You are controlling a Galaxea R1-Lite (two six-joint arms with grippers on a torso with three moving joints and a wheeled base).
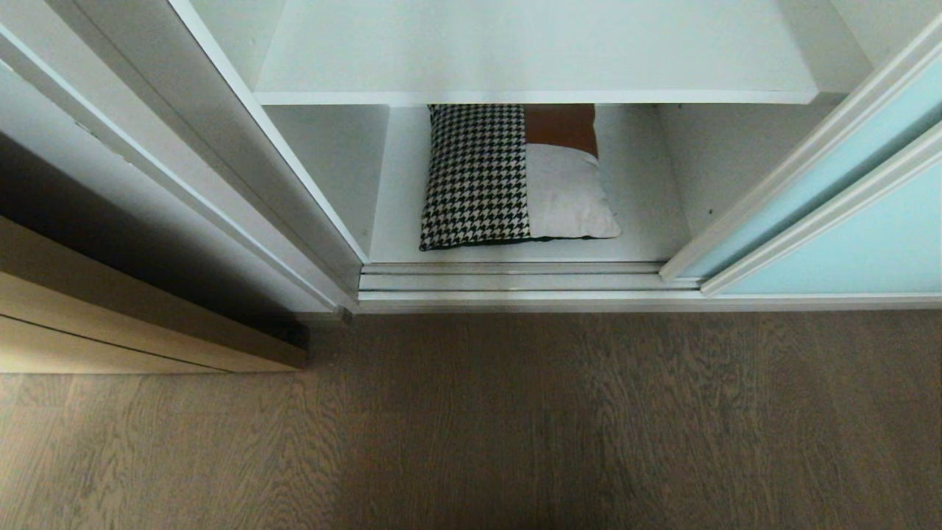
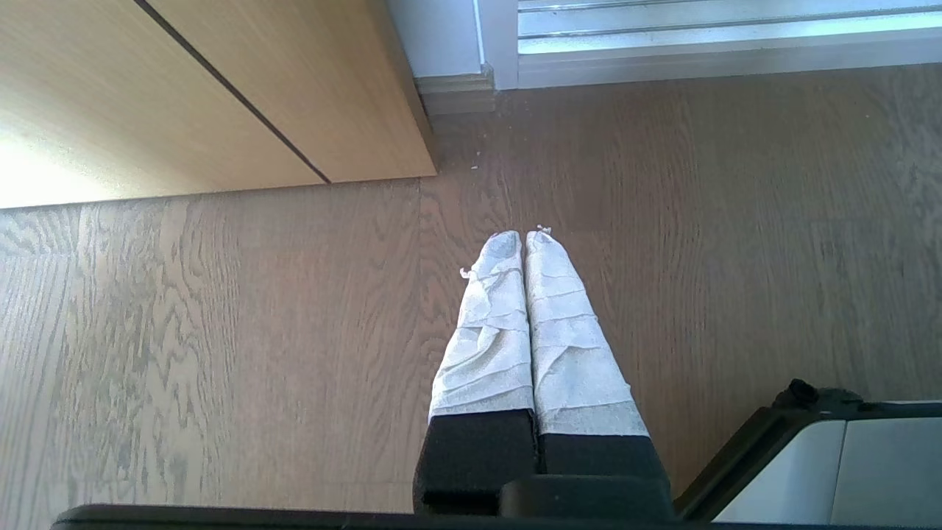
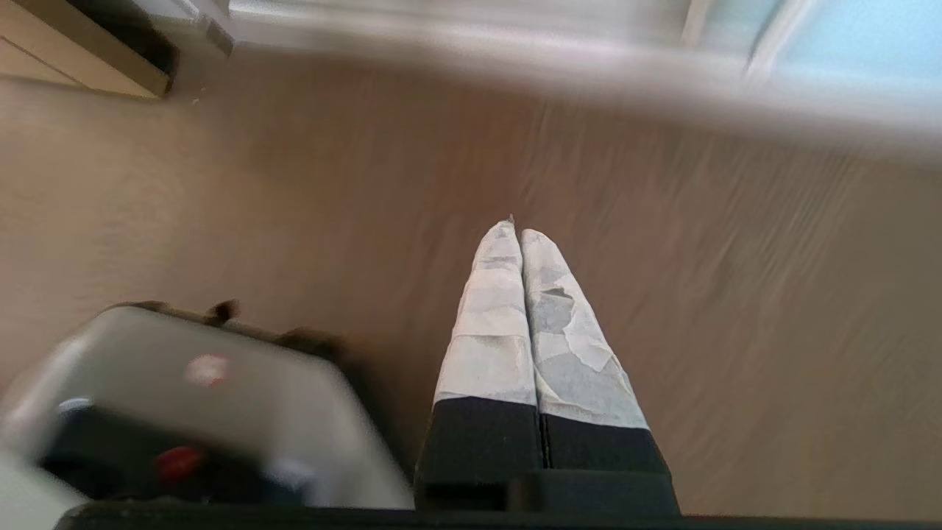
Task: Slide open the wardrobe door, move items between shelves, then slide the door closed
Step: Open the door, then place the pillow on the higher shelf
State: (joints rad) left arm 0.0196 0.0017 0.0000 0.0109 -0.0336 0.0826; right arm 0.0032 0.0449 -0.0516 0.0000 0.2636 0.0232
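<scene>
Nearest, the left gripper and right gripper both hang over the wooden floor with jaws pressed together, holding nothing. Beyond them, past the wardrobe's bottom track, the houndstooth cushion lies on the lowest shelf, well apart from both. The sliding wardrobe door stands to the track's right.
</scene>
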